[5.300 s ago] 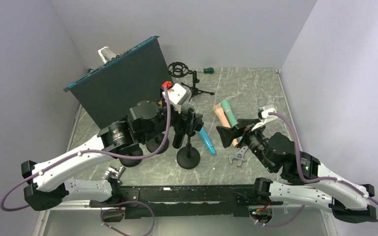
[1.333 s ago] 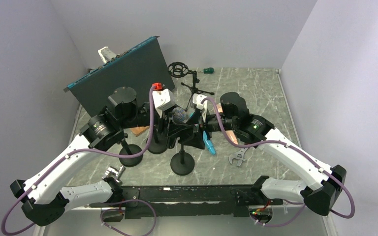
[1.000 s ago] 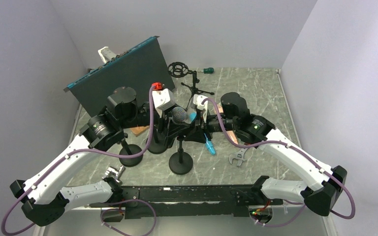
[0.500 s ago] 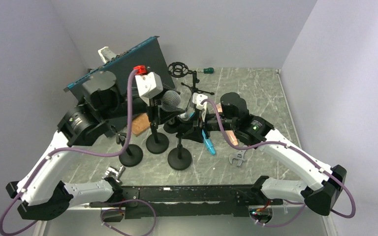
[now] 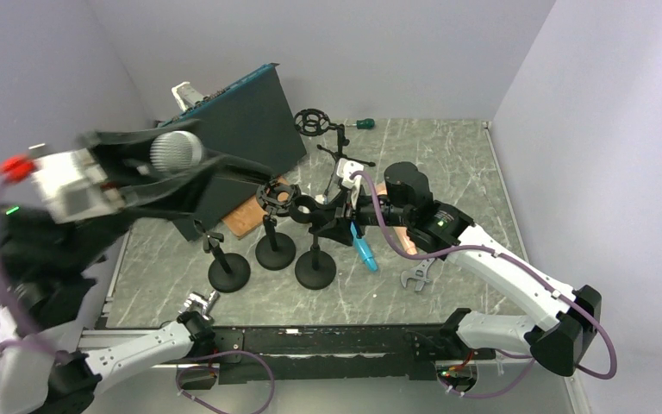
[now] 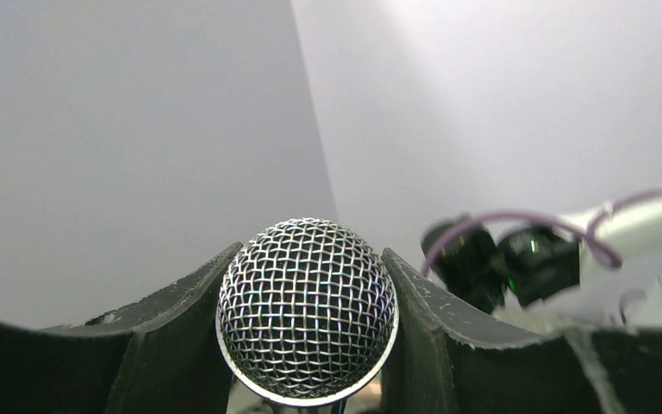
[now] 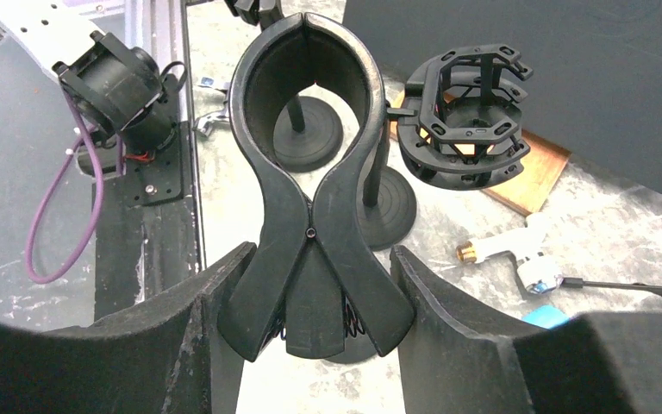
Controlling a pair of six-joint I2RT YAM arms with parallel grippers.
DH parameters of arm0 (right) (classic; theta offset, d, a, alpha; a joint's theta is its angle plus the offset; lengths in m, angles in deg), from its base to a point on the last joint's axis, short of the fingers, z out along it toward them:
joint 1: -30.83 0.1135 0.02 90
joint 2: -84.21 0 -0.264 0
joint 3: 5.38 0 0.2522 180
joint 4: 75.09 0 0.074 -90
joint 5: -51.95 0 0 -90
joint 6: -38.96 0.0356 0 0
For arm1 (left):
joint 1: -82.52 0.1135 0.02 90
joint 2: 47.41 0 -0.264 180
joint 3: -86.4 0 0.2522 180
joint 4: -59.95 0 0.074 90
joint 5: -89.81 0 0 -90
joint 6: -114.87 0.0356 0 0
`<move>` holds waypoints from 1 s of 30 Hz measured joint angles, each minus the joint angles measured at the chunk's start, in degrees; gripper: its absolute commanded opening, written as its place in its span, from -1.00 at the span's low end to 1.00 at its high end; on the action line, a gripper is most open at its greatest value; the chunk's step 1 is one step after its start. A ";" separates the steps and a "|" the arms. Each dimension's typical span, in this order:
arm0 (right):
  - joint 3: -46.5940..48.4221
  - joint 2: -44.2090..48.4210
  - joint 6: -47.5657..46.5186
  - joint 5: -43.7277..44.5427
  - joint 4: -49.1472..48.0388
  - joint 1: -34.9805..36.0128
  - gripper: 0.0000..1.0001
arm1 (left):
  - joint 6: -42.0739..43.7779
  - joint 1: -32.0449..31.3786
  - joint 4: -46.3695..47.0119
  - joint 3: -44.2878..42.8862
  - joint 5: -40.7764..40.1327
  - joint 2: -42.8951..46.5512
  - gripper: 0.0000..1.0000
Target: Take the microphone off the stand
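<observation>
Top external view: left gripper (image 5: 191,164) is clamped around the silver mesh-headed microphone (image 5: 177,153), up in the upper left of the frame, well apart from the black round-base stand (image 5: 315,259). Meanwhile the right gripper (image 7: 310,259) pinches that stand's black spring clip (image 7: 303,129), which sits empty. I'd guess that's to keep it planted on the grey marbled table (image 5: 448,164).

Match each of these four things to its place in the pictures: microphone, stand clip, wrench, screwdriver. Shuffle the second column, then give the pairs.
1 microphone
2 stand clip
3 wrench
4 screwdriver

a at the far edge of the table
b raised, between the fingers of the left gripper
c empty, between the fingers of the right gripper
d flat on the table near the right arm

Pairs: 1-b, 2-c, 3-d, 4-a
</observation>
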 measured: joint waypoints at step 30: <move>-2.03 6.60 12.41 3.26 0.57 0.15 1.00 | -18.73 0.02 -7.32 18.53 21.88 4.90 -1.00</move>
